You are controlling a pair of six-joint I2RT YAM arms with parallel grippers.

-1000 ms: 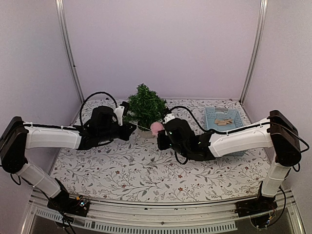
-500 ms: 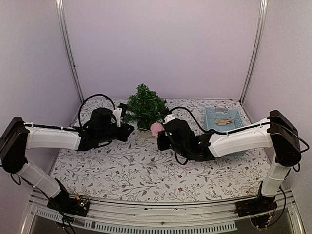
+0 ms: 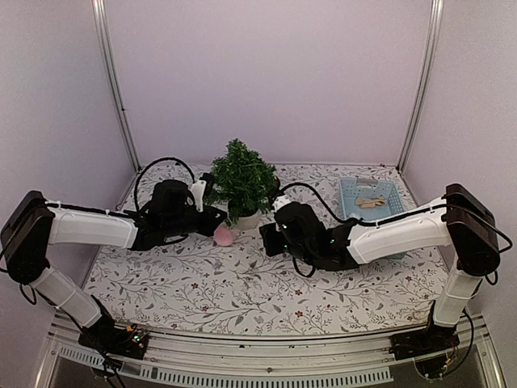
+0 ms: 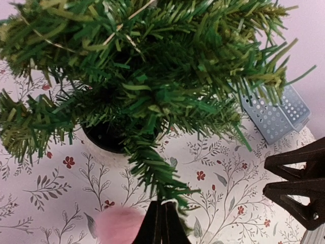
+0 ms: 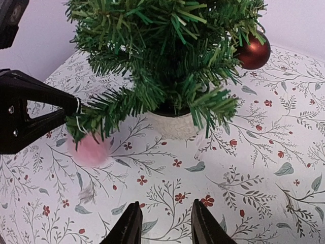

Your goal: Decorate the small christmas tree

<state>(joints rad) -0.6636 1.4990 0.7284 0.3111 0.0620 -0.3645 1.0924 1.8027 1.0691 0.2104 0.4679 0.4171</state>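
Note:
The small christmas tree (image 3: 241, 178) stands in its white pot (image 3: 248, 219) at the back middle of the table; a red bauble (image 5: 252, 52) hangs on it. My left gripper (image 3: 216, 215) is shut at a low branch tip (image 4: 152, 175), pinching the thin white string (image 5: 77, 116) of a pink fluffy ball (image 3: 223, 234). The pink ball (image 5: 90, 150) hangs blurred under that branch, just above the cloth. My right gripper (image 5: 165, 223) is open and empty, low over the cloth in front of the pot (image 5: 175, 124), to the right of the ball.
A light blue perforated basket (image 3: 371, 199) with beige pieces inside sits at the back right, also seen as the basket (image 4: 277, 114) behind the tree. A flower-print cloth (image 3: 242, 283) covers the table. Lilac walls close in on three sides.
The right gripper has opened and let go of the pink ball. The ball has swung left and down, now hanging under the left gripper. The tree stands as before.

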